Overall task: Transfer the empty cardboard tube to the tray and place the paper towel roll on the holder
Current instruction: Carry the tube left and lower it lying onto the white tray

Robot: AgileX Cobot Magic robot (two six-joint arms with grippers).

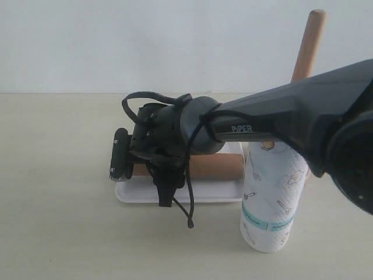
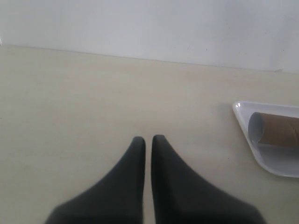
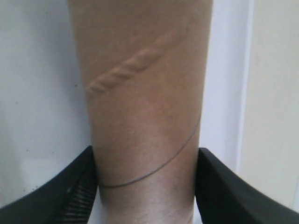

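The empty cardboard tube (image 1: 213, 165) lies lengthwise in the white tray (image 1: 204, 195). My right gripper (image 1: 156, 168) reaches across from the right and is shut on the tube near its middle. In the right wrist view both fingers press the tube (image 3: 145, 93) at its sides, the gripper (image 3: 145, 186) just over the tray floor (image 3: 37, 93). The paper towel roll (image 1: 273, 198) stands upright on the table right of the tray. The holder's dowel (image 1: 309, 44) rises behind the arm; its base is hidden. My left gripper (image 2: 148, 139) is shut and holds nothing, with the tray (image 2: 243, 116) and tube (image 2: 275, 129) off to its side.
The right arm's black forearm (image 1: 291, 114) crosses above the roll and in front of the dowel. The light table (image 1: 58, 175) stretches left of the tray, with a white wall behind.
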